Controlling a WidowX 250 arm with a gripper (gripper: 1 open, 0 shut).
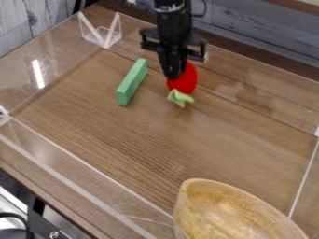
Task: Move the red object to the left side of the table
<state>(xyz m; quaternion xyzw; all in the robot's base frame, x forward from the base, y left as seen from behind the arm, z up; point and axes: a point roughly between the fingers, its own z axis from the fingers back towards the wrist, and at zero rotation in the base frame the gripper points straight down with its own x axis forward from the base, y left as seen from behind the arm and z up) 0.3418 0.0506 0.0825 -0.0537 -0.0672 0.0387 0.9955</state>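
While the red object [185, 81], a glossy strawberry toy, hangs pinched in the closed gripper [176, 73] over the back middle of the table [112, 149], just right of the green block [131, 81], the carry leftward probably goes best with a firm grip and enough height to clear that block. Its long axis seems to slant downward and toward the viewer, pale leafy end lowest, though whether that end brushes the wood is hard to judge.

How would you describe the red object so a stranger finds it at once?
On the wood-grain table, look under the pincer. The red object is small, glossy, strawberry-shaped, with a pale leafy end, unlike the flat green block beside it.
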